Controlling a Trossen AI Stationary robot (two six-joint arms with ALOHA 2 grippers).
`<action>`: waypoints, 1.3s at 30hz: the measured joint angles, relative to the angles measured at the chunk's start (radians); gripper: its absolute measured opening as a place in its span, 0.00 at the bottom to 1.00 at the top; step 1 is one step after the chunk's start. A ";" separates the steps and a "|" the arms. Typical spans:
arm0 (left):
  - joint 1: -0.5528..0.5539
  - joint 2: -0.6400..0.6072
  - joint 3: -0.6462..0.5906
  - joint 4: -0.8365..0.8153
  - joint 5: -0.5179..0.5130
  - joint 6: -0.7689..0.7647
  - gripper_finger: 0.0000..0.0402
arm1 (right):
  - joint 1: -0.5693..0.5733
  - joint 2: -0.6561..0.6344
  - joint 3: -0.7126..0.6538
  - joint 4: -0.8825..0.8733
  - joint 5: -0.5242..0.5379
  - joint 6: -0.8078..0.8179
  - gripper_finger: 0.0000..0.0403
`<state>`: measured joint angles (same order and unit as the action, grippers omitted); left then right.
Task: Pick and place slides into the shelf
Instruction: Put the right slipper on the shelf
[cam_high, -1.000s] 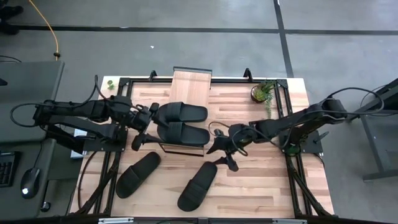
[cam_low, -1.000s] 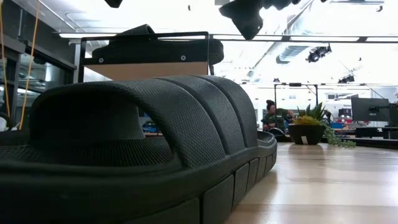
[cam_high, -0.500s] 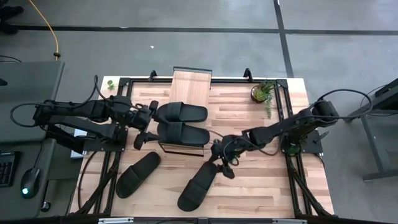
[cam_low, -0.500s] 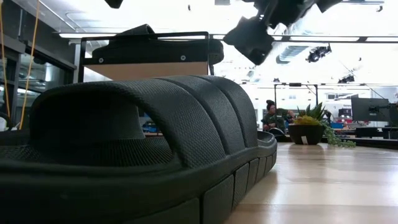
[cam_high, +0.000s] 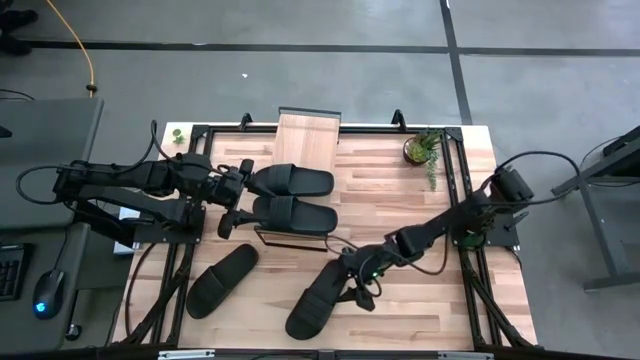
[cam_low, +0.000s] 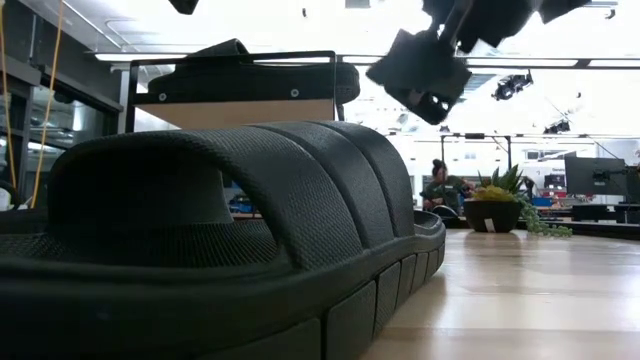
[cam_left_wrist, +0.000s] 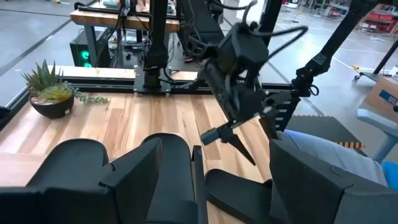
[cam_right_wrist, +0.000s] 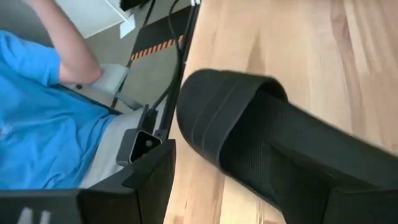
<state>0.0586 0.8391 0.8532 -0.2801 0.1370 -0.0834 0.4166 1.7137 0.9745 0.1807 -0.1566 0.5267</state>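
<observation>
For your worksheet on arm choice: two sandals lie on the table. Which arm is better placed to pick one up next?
Right. The right gripper hangs open over the nearer sandal, while the left gripper sits beside the sandals on the shelf.

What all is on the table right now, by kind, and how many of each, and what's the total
Black slides: 4, two on the shelf at and, two on the tabletop at and
Wooden shelf: 1
Potted plants: 2, at and a small one at
Total: 7
</observation>
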 joint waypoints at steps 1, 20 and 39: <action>0.000 0.000 0.000 0.000 0.000 0.000 0.70 | 0.004 0.010 0.000 0.004 0.000 0.018 0.58; 0.000 0.002 0.000 0.000 0.000 -0.003 0.70 | 0.036 0.173 0.000 0.224 -0.010 0.161 0.58; 0.000 0.004 0.000 0.000 0.000 -0.001 0.70 | 0.042 0.228 0.000 0.321 -0.031 0.175 0.58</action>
<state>0.0586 0.8433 0.8532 -0.2802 0.1368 -0.0841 0.4590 1.9418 0.9741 0.5013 -0.1880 0.7022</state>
